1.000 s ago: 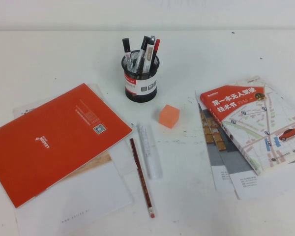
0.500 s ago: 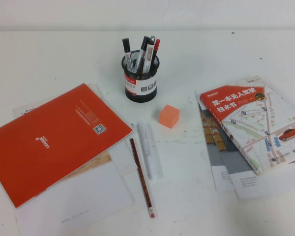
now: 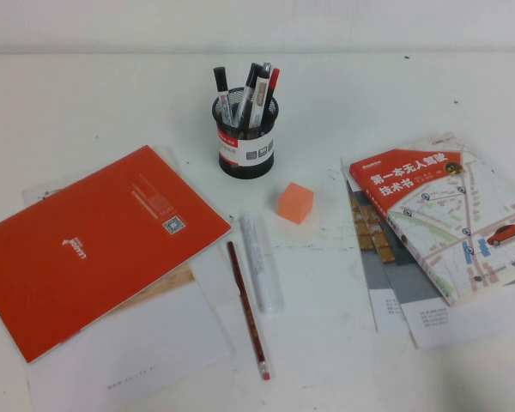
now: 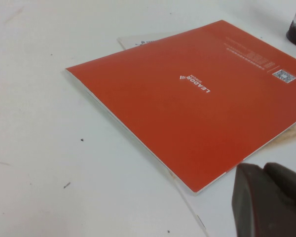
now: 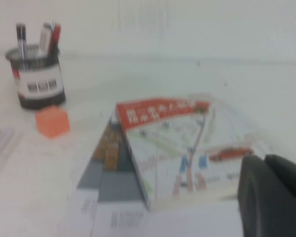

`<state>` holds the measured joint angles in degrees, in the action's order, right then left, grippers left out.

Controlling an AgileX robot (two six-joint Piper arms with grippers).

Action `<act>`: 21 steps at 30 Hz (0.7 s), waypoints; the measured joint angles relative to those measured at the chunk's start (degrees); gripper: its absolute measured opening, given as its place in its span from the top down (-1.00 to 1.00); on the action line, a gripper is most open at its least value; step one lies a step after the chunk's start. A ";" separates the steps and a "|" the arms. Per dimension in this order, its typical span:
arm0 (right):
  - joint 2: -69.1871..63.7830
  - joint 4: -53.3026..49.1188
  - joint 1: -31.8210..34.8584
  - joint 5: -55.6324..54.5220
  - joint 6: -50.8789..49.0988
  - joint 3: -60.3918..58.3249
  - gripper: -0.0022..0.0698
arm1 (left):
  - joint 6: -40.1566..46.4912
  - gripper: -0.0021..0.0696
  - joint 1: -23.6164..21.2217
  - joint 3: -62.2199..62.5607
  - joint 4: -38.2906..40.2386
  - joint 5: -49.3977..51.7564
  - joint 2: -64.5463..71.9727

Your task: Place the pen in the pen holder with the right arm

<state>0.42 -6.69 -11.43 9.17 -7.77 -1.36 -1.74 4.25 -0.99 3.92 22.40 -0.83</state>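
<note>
The pen holder (image 3: pixel 246 137), a black mesh cup with a red-and-white band, stands at the back middle of the table. Several markers stand in it, among them white-barrelled ones with black caps (image 3: pixel 259 93). No marker lies loose on the table. The holder also shows in the right wrist view (image 5: pixel 38 81). Neither arm shows in the high view. My left gripper (image 4: pixel 264 168) hangs shut and empty over the near corner of an orange booklet (image 4: pixel 197 94). My right gripper (image 5: pixel 264 160) hangs shut and empty over the near edge of a map-cover book (image 5: pixel 182 143).
An orange cube (image 3: pixel 295 202) sits in front of the holder. A translucent tube (image 3: pixel 262 263) and a dark-red pencil (image 3: pixel 246 307) lie side by side at the middle. The orange booklet (image 3: pixel 94 240) on white papers is at the left, the book (image 3: pixel 451 210) on papers at the right.
</note>
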 joint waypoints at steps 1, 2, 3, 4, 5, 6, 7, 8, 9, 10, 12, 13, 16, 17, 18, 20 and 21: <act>0.00 0.68 0.00 1.45 0.64 0.00 0.99 | 0.00 0.95 0.00 0.00 0.00 0.00 0.00; 0.00 1.30 0.00 3.01 1.47 0.00 0.99 | 0.00 0.95 0.00 0.00 0.00 0.00 0.00; 0.00 1.87 0.00 4.58 2.08 0.00 0.99 | 0.00 0.95 0.00 0.00 0.00 0.00 0.00; 0.00 2.14 0.00 5.86 2.33 0.00 0.99 | 0.00 0.95 0.00 0.00 0.00 0.00 0.00; 0.00 2.42 0.00 7.52 2.76 0.00 0.99 | 0.00 0.95 0.00 0.00 0.00 0.00 0.00; 0.00 2.56 0.00 8.83 2.90 0.00 0.99 | 0.00 0.95 0.00 0.00 0.00 0.00 0.00; 0.00 2.56 0.00 9.47 3.08 0.00 0.99 | 0.00 0.95 0.00 0.00 0.00 0.00 0.00; 0.00 2.56 0.00 9.89 3.03 -0.03 0.99 | 0.00 0.95 0.00 0.00 0.00 0.00 0.00; 0.00 2.65 0.00 10.12 3.03 -0.13 0.99 | 0.00 0.95 0.00 0.00 0.00 0.00 0.00; 0.00 2.65 0.00 10.23 3.12 -0.13 0.99 | 0.00 0.95 0.00 0.00 0.00 0.00 0.00; 0.00 2.65 0.00 10.23 3.12 -0.13 0.99 | 0.00 0.95 0.00 0.00 0.00 0.00 0.00; 0.00 2.65 0.00 10.33 3.12 -0.13 0.99 | 0.00 0.95 0.00 0.00 0.00 0.00 0.00; 0.00 3.87 0.00 10.33 3.12 -0.13 0.99 | 0.00 0.95 0.00 0.00 0.00 0.00 0.00; 0.00 4.27 0.00 10.33 3.12 -0.13 0.99 | 0.00 0.95 0.00 0.00 0.00 0.00 0.00; 0.00 4.72 0.00 10.33 3.12 -0.13 0.99 | 0.00 0.95 0.00 0.00 0.00 0.00 0.00; 0.00 5.24 0.00 10.33 3.12 -0.13 0.99 | 0.00 0.95 0.00 0.00 0.00 0.00 0.00; 0.00 5.38 0.00 10.33 3.12 -0.13 0.99 | 0.00 0.95 0.00 0.00 0.00 0.00 0.00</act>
<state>0.42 -1.31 -11.43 19.49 -4.66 -1.49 -1.74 4.25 -0.99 3.92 22.40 -0.83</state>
